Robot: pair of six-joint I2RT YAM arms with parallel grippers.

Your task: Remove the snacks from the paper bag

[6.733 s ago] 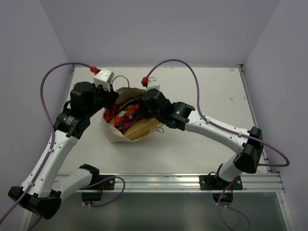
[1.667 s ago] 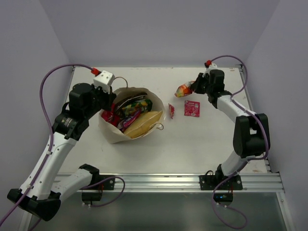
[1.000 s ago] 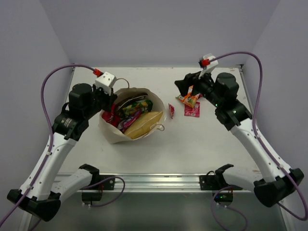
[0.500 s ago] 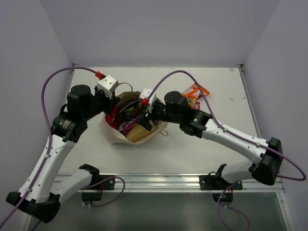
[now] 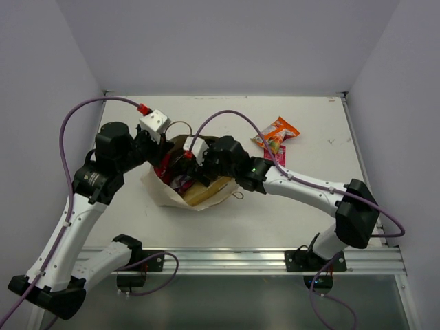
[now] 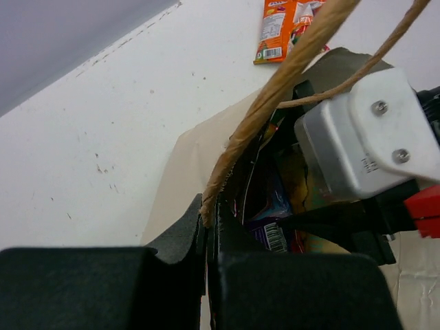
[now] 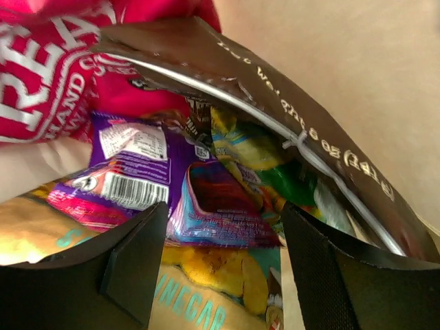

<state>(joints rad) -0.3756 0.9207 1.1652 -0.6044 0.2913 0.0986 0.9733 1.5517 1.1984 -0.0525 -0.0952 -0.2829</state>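
We are looking at a white table [image 5: 302, 206] filling the middle of the top view. The bag [image 5: 159, 194] is standing left of centre on it, with its mouth opening upward and most of the snacks [image 5: 180, 180] sitting inside.

The left gripper [image 6: 208, 214] is coming in from the left of the top view. Its fingers are pinching shut on the bag's rim, right where the handle [image 6: 289, 65] is rising toward the upper right of the left wrist view.

The right gripper [image 7: 220, 227] is sitting inside the bag's mouth, its fingers [image 7: 134, 265] standing wide apart and holding nothing. They are straddling a purple packet [image 7: 137, 161], and we cannot tell whether they are touching it. Around that packet in the right wrist view:
- a magenta packet [image 7: 48, 62] is filling the upper left
- a brown packet [image 7: 275, 117] is slanting across the top
- a yellow packet [image 7: 206, 289] is lying along the bottom

Outside the bag, an orange packet [image 5: 276, 132] is lying on the table in the upper right of the top view. A pink packet [image 5: 275, 154] is peeking out just below it.
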